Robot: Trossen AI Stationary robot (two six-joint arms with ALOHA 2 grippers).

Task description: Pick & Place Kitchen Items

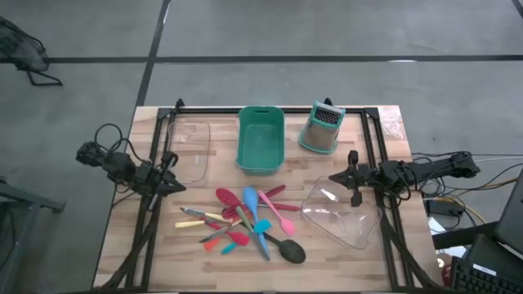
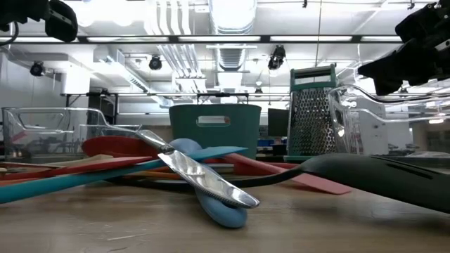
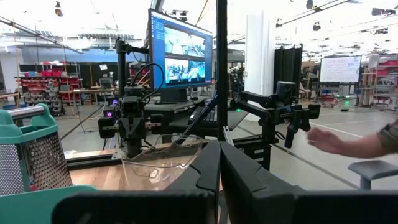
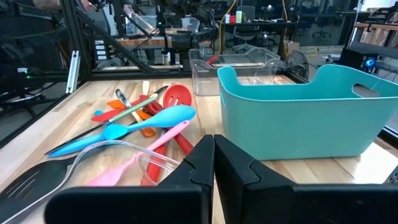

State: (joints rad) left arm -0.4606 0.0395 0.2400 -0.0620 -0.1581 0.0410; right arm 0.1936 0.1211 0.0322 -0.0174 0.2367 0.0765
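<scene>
The kitchen items (image 1: 245,224) lie in a loose pile on the table's near middle. Among them are a blue spoon (image 4: 155,118), a red slotted spatula (image 4: 177,94), a pink spatula (image 4: 134,165), thin orange and yellow tools (image 1: 200,216) and a black-headed spoon (image 1: 291,251). They rest flat and cross one another. My left gripper (image 1: 181,187) hovers shut at the table's left, clear of the pile. My right gripper (image 1: 333,177) hovers shut at the right, above a clear tub (image 1: 339,214). Neither holds anything.
A teal bin (image 1: 260,139) and a teal-framed grater (image 1: 321,128) stand at the far middle. A second clear tub (image 1: 192,151) sits far left. In the left wrist view, a person's hand (image 3: 328,140) shows in the room beyond the table. Black frame rods (image 1: 372,139) run along both sides.
</scene>
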